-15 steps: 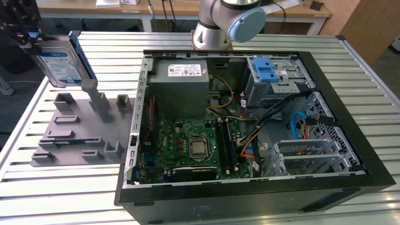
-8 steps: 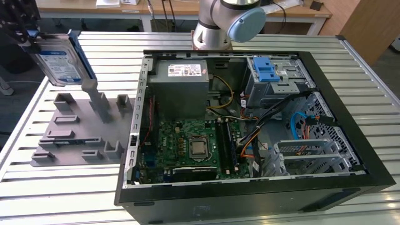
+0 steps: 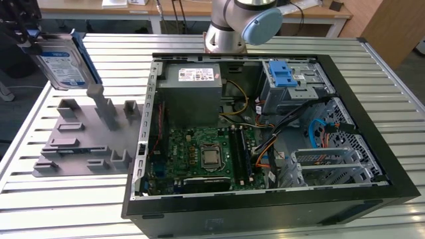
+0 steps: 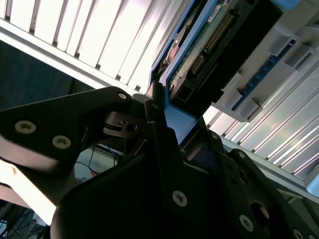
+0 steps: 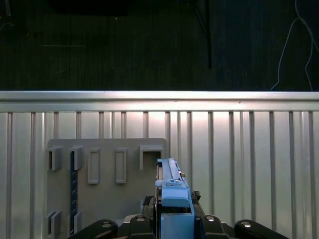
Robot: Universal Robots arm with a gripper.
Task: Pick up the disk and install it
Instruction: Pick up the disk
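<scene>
— Where is the disk right now?

— I have it in the air. In the exterior view the disk (image 3: 61, 62) hangs above the counter (image 3: 391, 94), close to the edge on the exterior view's left and toward the far corner. It stands nearly upright, a little tilted, with its white-and-blue label facing the camera and a blue rail along its side.

— And the pincer?

— The pincer (image 4: 172, 117) is drawn narrow onto the disk's end. In the second wrist view I see the dark fingers (image 4: 162, 139) pressed against the blue rail, with the green board and connector pins just beyond them.

— Is it clear of the holder?

— The grey fixture plate (image 3: 76, 144) lies flat on the counter under the disk, just beside the case. In the exterior view I make out a gap between the disk's lower end and the plate's tall posts. In the first wrist view the disk's blue edge sits over the plate's border.

— What about the case?

— The open computer case (image 3: 265, 124) lies across the counter's middle, with the motherboard (image 3: 206, 154) facing up. The grey power supply box (image 3: 192, 92) is on its far side. A blue latch (image 3: 282, 74) sits on the drive cage toward the exterior view's right, well apart from the disk. The arm's base (image 3: 229, 30) stands at the counter's far edge.
</scene>
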